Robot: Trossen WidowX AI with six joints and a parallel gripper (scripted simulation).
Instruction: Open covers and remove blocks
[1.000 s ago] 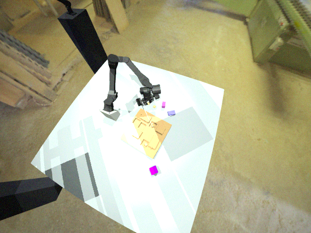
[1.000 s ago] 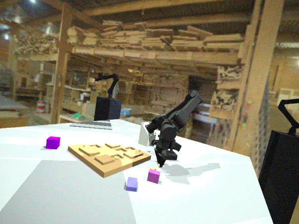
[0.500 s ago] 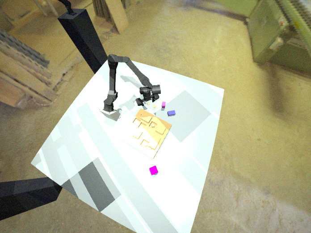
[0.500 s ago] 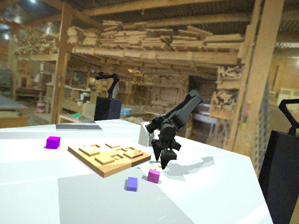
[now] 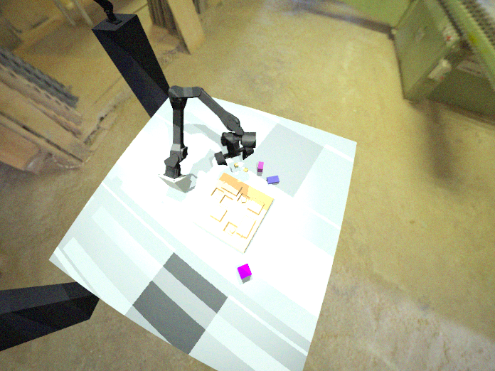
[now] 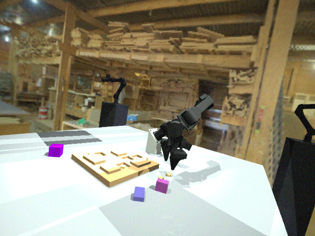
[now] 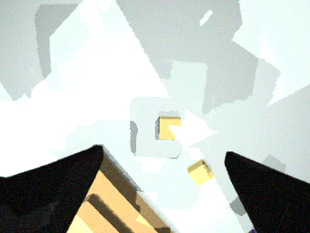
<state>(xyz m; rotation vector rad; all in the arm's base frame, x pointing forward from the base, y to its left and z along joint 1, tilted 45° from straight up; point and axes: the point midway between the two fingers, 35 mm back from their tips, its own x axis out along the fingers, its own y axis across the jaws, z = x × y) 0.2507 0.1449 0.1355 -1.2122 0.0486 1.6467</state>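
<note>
The wooden puzzle board (image 5: pixel 228 178) (image 6: pixel 114 181) (image 7: pixel 100 184) lies flat, with raised covers and some open wells; glare hides which covers are fully open. Two small yellow blocks lie on the table beside its edge: one (image 5: pixel 235 165) (image 6: pixel 168 174) (image 7: pixel 170 128) and another (image 5: pixel 245 169) (image 6: pixel 160 177) (image 7: pixel 200 172). A magenta block (image 5: pixel 260 165) (image 6: pixel 162 186) and a blue-violet block (image 5: pixel 272 179) (image 6: pixel 139 194) lie nearby. A purple block (image 5: pixel 244 271) (image 6: pixel 56 150) lies off the opposite side. My gripper (image 5: pixel 235 158) (image 6: pixel 169 164) (image 7: pixel 164 154) is open and empty, above the first yellow block.
The arm's pale base stand (image 5: pixel 178 183) (image 6: pixel 152 143) is on the table (image 5: pixel 311 239) (image 6: pixel 50 198) near the board. Dark pedestals (image 5: pixel 127 52) (image 6: pixel 113 114) stand off the table. Shadow patches cross the table top.
</note>
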